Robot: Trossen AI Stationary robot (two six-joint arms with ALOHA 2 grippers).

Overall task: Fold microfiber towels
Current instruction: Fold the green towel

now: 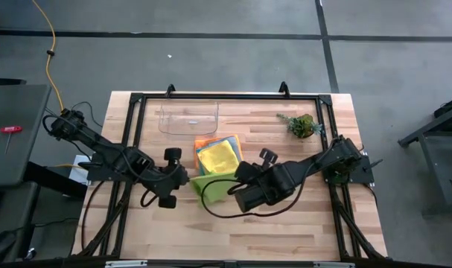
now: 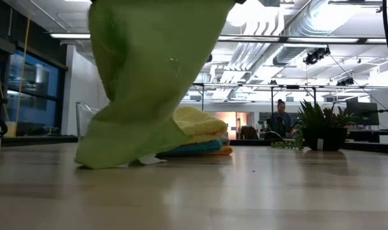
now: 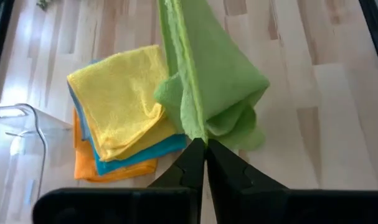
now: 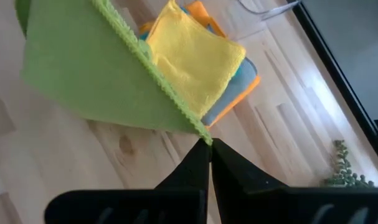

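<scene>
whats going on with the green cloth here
Both robot arms are holding the lime green towel up off the table. The left hand is shut on one edge and the right hand is shut on a corner, so the cloth hangs between them with its lower part still touching the wood. Just behind it lies a stack with the yellow towel on top, then teal and orange. A clear tray and a small plant sit farther back.
</scene>
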